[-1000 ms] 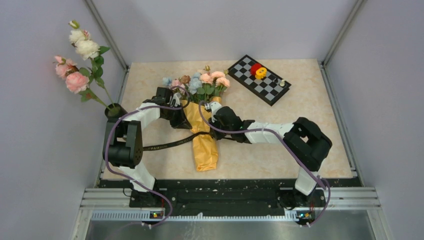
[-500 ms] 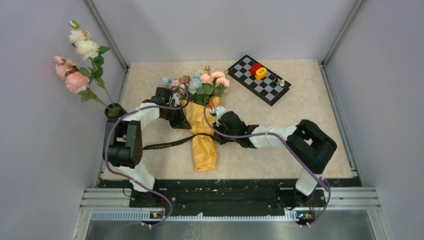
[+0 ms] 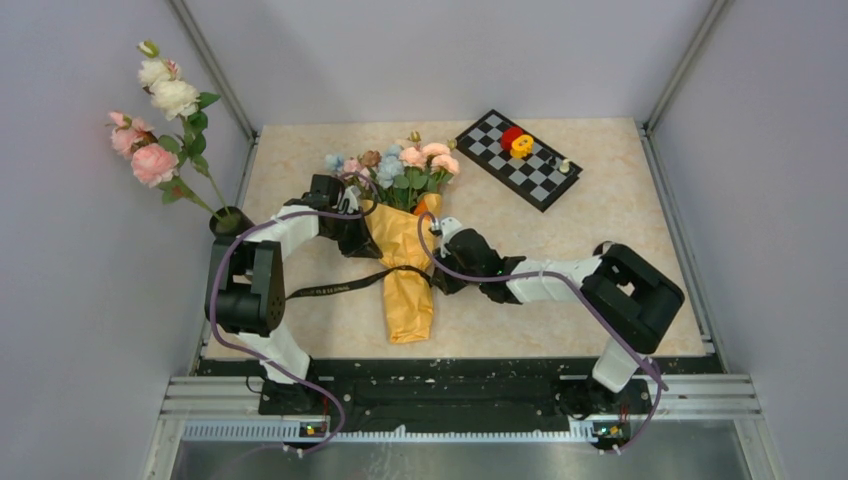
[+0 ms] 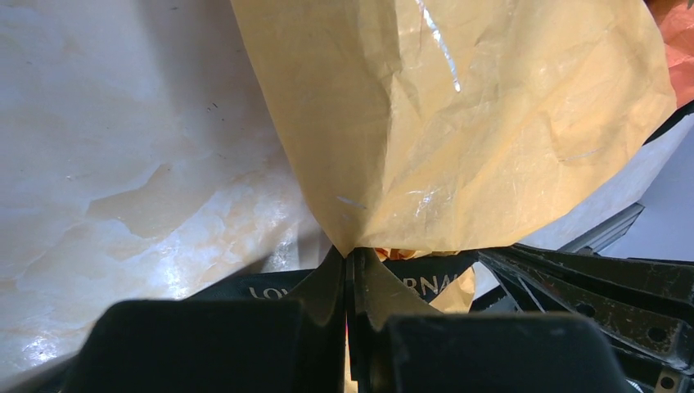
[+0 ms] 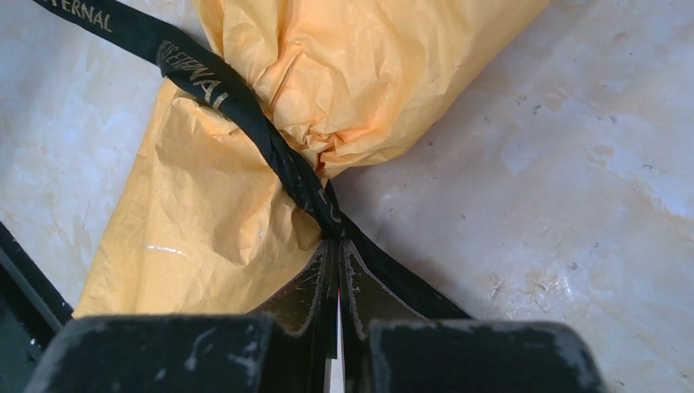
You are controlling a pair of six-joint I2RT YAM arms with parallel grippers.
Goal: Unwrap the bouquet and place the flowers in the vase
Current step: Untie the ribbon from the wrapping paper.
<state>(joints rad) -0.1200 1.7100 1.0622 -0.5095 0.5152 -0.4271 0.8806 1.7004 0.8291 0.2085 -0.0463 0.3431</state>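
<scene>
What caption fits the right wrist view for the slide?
Untying step: right gripper shut on the black ribbon that ties the paper-wrapped bouquet lying on the pale stone-look table.

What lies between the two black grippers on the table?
In the top view, the bouquet in orange-yellow crinkled paper, tied with black ribbon, lies between the left gripper and the right gripper.

Beige marbled table (image 3: 620, 210) fills mid-frame, and the bouquet (image 3: 405, 275) lies flat at its centre, blooms toward the top, its black ribbon (image 3: 330, 290) trailing left across the surface. Upper right, a checkerboard (image 3: 545, 178) sits askew; at the left edge stands the vase (image 3: 228, 222).
</scene>
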